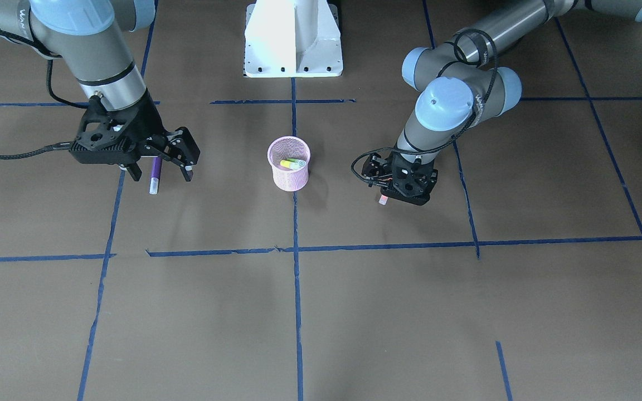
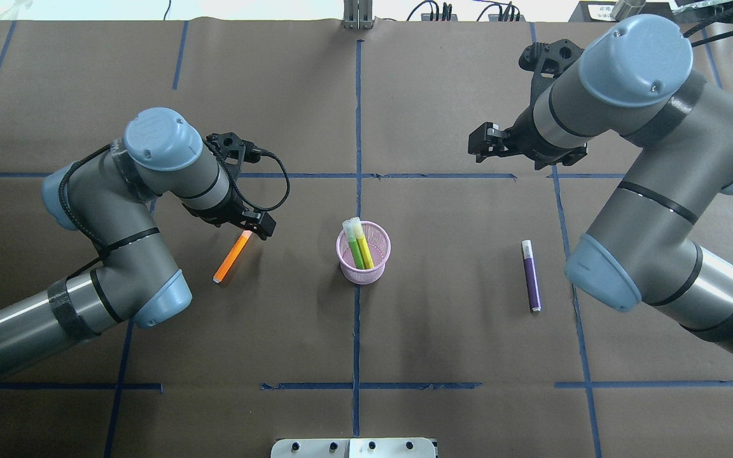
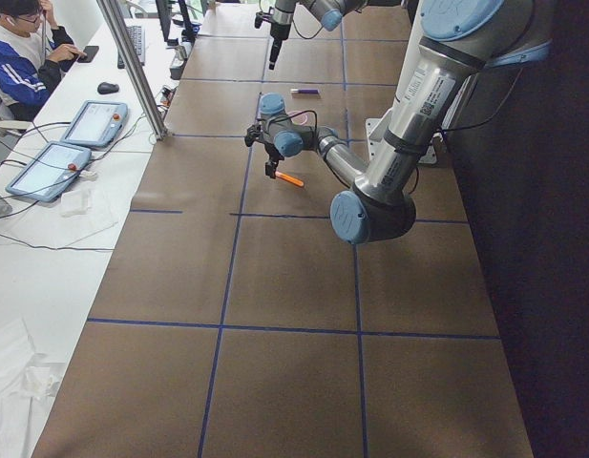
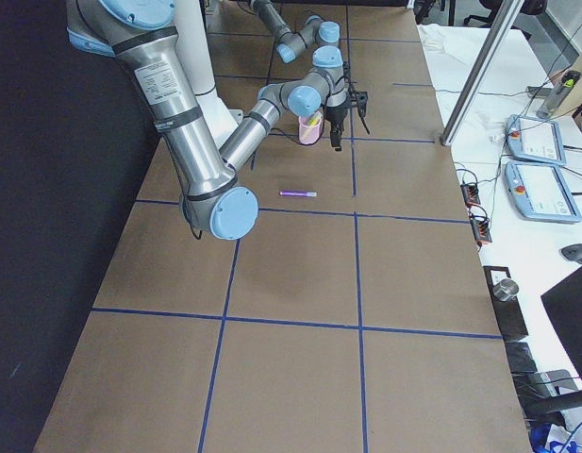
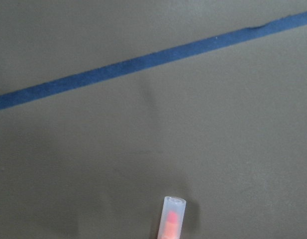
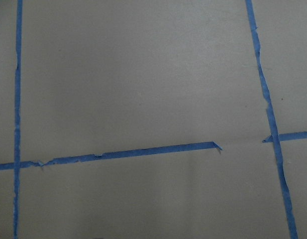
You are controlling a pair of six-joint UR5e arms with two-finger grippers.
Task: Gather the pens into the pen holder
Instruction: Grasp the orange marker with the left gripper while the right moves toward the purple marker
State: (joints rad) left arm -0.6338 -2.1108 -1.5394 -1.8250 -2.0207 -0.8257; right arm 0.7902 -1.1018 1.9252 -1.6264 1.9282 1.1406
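Overhead view: pink wire-mesh cup (image 2: 364, 272) at centre, holding green pen (image 2: 354, 248) and yellow pen (image 2: 363, 245). Orange pen (image 2: 231, 257) flat on matte brown paper (image 2: 455, 331), left of centre, pale cap end under left claw (image 2: 258, 228), which is spread. Right claw (image 2: 480, 145) spread, empty, upper right. Purple pen (image 2: 531, 277) lying right of centre. Straddle the slim, smooth barrel squarely, then pinch gently to avoid rolling.

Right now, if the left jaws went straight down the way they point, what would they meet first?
Most likely the orange pen: its capped end lies on the table just under the left jaws. Nothing else shows in between, though the gap above it is hard to judge.
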